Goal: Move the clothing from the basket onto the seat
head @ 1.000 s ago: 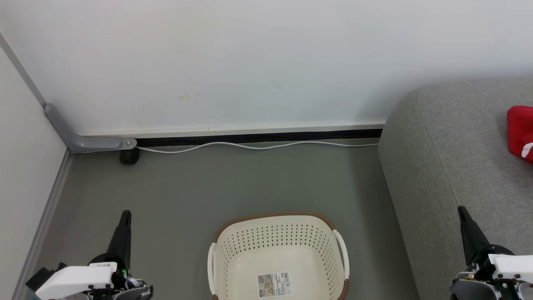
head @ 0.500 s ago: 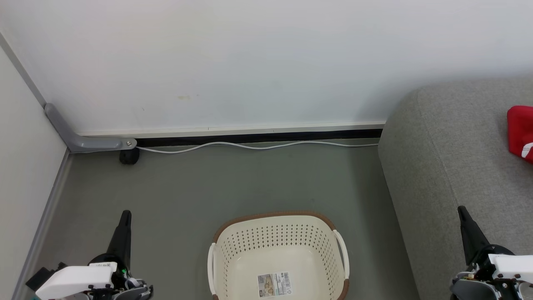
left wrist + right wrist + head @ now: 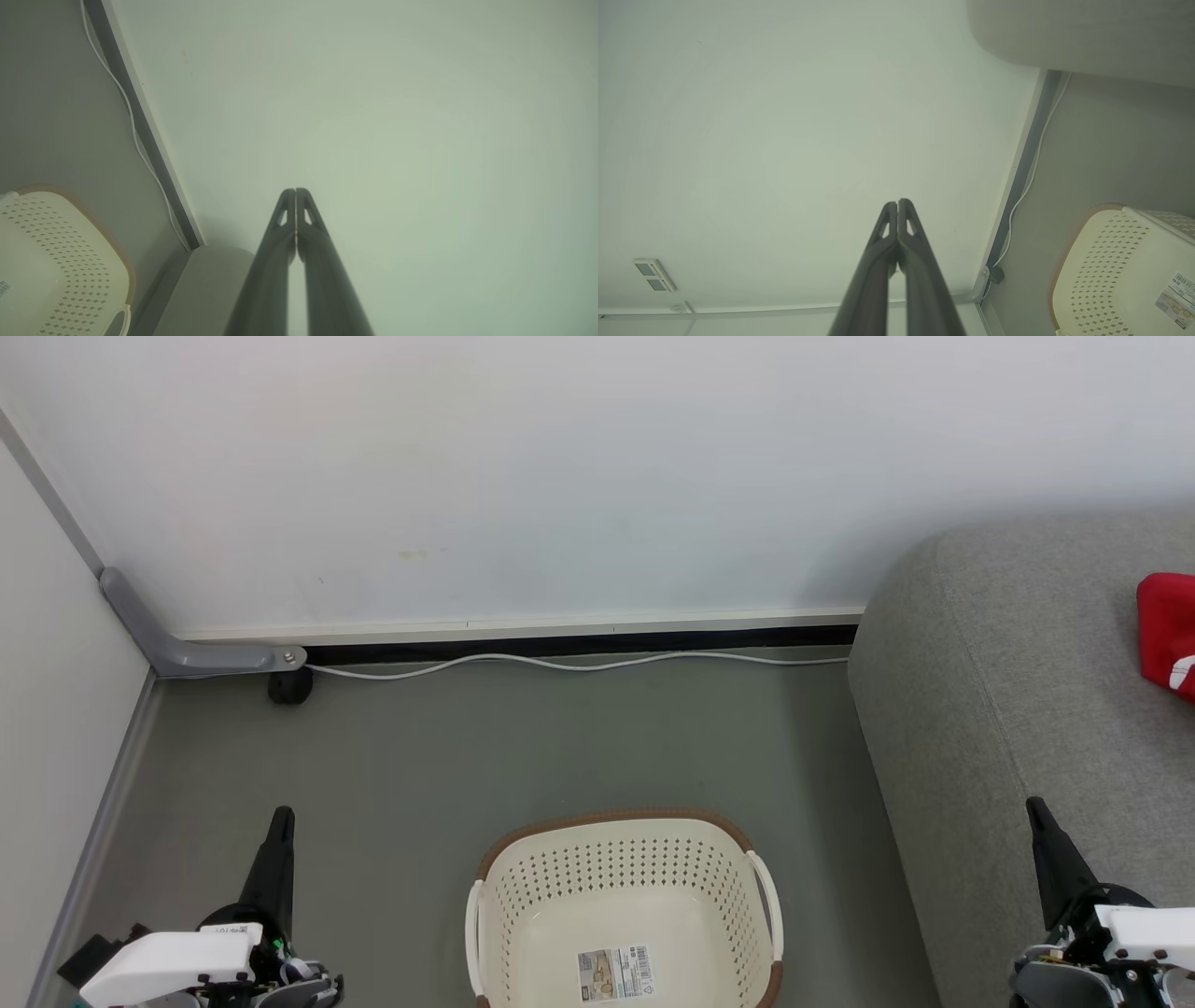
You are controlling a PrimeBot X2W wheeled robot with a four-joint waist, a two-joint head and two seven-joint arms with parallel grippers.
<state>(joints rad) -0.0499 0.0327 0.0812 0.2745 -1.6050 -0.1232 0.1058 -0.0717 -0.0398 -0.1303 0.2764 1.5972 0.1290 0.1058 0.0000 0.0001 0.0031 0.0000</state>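
The cream perforated basket point(image 3: 624, 859) stands on the floor at the bottom centre, with nothing but a barcode label point(image 3: 616, 973) on its base. A bright red garment point(image 3: 1167, 630) lies on the grey sofa seat point(image 3: 1036, 691) at the right edge, partly cut off. My left gripper point(image 3: 280, 817) is at the lower left, left of the basket, shut and holding nothing. My right gripper point(image 3: 1034, 805) is at the lower right over the sofa's front, shut too. Both wrist views show the tips pressed together: left gripper point(image 3: 295, 191), right gripper point(image 3: 897, 202). The basket appears in each: point(image 3: 56, 261), point(image 3: 1111, 261).
A white wall rises behind, with a white cable point(image 3: 579, 663) running along its dark skirting. A grey angled bracket with a black foot point(image 3: 289, 683) sits in the left corner. Grey floor point(image 3: 523, 747) lies between basket and wall. A wall plate point(image 3: 651, 274) shows high on the wall.
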